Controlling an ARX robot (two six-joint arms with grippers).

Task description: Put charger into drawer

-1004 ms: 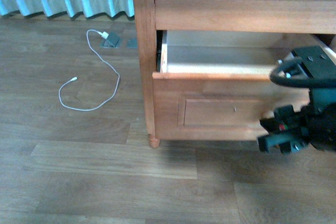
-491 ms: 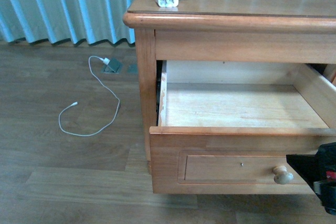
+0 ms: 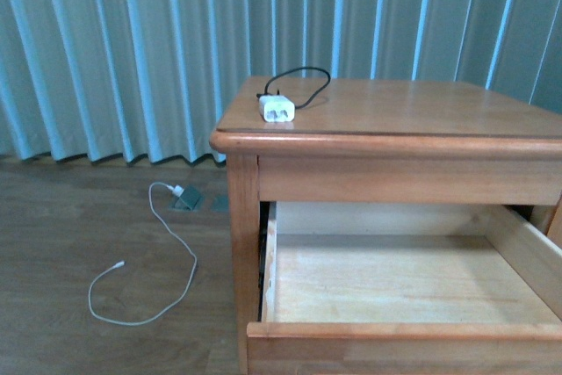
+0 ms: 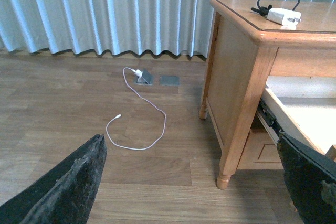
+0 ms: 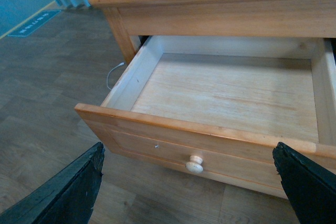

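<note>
Front view coverage is dominated by the nightstand (image 3: pixel 395 142), and neither arm is seen in it. The charger (image 3: pixel 279 111) is found lying on the nightstand's top, close to its front edge at the end nearest the curtain, with its thin black cable looped behind it on the same surface. The drawer (image 3: pixel 399 331) is drawn well out beneath the nightstand's top, so that its light wood interior is exposed from above. This is judged to be deliberate: a wide opening is offered into which the charger can be lowered. The charger is not yet grasped, so the pick is judged to be the step in hand. A long white cable (image 3: pixel 171 292) lies on the floor well apart from the nightstand's side and is not part of the job. The left gripper (image 4: pixel 190 140) is held low beside the nightstand, aimed at its side panel and leg, with its fingers spread wide and nothing between them. The right gripper (image 5: pixel 187 150) is held in front of the nightstand, angled down over the drawer's front and pale knob (image 5: pixel 195 164), with its fingers likewise set apart and nothing clamped.
</note>
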